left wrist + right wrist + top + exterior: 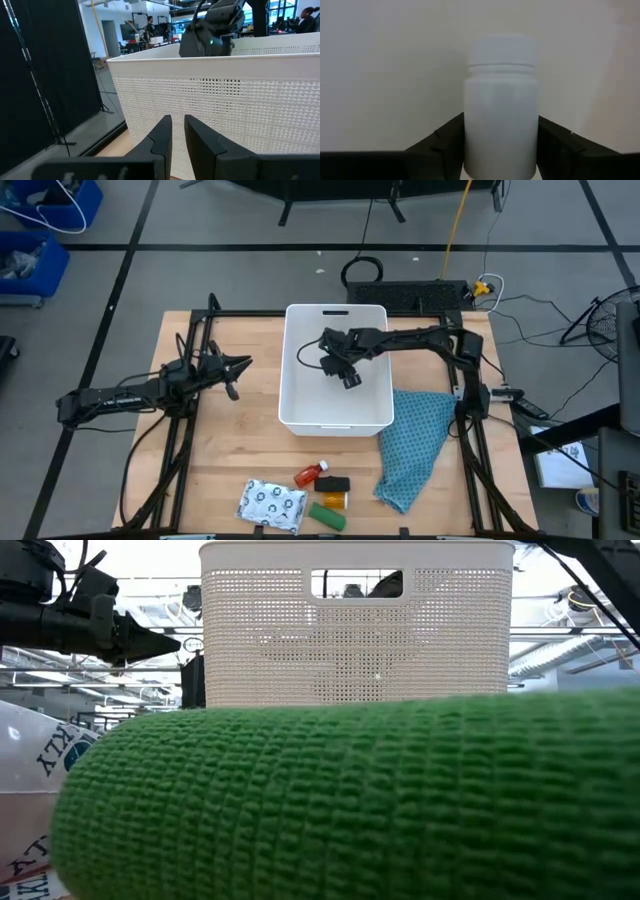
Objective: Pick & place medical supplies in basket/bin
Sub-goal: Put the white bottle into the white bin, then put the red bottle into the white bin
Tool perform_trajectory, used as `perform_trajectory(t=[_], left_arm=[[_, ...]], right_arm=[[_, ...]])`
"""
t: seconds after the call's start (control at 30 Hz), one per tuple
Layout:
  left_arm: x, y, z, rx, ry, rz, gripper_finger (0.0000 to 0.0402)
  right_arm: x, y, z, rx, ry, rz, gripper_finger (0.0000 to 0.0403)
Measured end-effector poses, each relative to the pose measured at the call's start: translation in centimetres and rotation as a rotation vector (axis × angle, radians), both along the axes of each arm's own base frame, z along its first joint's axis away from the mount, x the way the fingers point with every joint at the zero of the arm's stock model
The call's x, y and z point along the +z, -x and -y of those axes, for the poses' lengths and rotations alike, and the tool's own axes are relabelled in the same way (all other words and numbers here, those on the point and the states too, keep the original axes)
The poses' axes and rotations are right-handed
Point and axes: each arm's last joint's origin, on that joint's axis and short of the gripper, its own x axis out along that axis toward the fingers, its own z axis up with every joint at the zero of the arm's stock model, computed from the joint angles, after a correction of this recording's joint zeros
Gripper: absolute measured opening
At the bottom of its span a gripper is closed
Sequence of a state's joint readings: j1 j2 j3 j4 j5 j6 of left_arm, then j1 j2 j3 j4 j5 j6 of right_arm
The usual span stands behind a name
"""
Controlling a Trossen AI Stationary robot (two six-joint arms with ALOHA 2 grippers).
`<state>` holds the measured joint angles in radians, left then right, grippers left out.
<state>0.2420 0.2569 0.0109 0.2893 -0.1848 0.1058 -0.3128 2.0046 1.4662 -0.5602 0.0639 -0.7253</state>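
From above, the right end effector point(347, 370) reaches inside the white bin point(336, 412), while the left end effector point(234, 377), fingers nearly closed, waits beside it. The right wrist view shows a white bottle point(502, 107) between its two fingers; whether they press it, I cannot tell.

Perforated plastic bin point(300, 395), wood table point(215, 465)

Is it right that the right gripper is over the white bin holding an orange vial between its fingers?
Not quite. The right gripper is over the white bin, but what sits between its fingers is a white bottle with a white cap, not an orange vial. The right wrist view shows it. The orange vial lies on the table with the other supplies, in the high view.
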Motion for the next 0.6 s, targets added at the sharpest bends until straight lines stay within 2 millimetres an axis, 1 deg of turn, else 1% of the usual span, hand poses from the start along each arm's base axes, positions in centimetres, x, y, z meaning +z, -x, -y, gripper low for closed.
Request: perform_trajectory(t=[0.1, 0.23, 0.3, 0.37, 0.4, 0.47, 0.53, 0.6], left_arm=[[0.0, 0.0, 0.0, 0.0, -0.004, -0.002, 0.0056], [0.0, 0.0, 0.0, -0.006, 0.001, 0.001, 0.0056], [0.0, 0.0, 0.0, -0.004, -0.008, -0.003, 0.0056], [0.0, 0.0, 0.0, -0.003, -0.014, -0.006, 0.0056], [0.0, 0.0, 0.0, -0.003, -0.016, -0.007, 0.0056], [0.0, 0.0, 0.0, -0.001, -0.018, -0.008, 0.0056], [0.0, 0.0, 0.0, 0.0, -0.019, -0.009, 0.0056], [0.0, 0.0, 0.0, 0.0, -0.019, -0.009, 0.0056]], right_arm=[[0.7, 0.2, -0.1, 0.0, 0.065, -0.019, 0.0223], [1.7, 0.4, -0.2, -0.008, 0.074, 0.008, 0.0267], [2.3, 0.6, -0.2, -0.04, 0.093, 0.016, 0.0285], [3.5, 0.9, -0.1, -0.082, 0.145, 0.035, 0.0298], [4.3, 1.2, -0.1, -0.101, 0.181, 0.042, 0.0302], [6.6, 1.9, -0.4, -0.139, 0.27, 0.077, 0.0308], [9.2, 2.9, -0.9, -0.183, 0.373, 0.118, 0.0309], [12.3, 4.2, -1.7, -0.217, 0.447, 0.186, 0.0306]])
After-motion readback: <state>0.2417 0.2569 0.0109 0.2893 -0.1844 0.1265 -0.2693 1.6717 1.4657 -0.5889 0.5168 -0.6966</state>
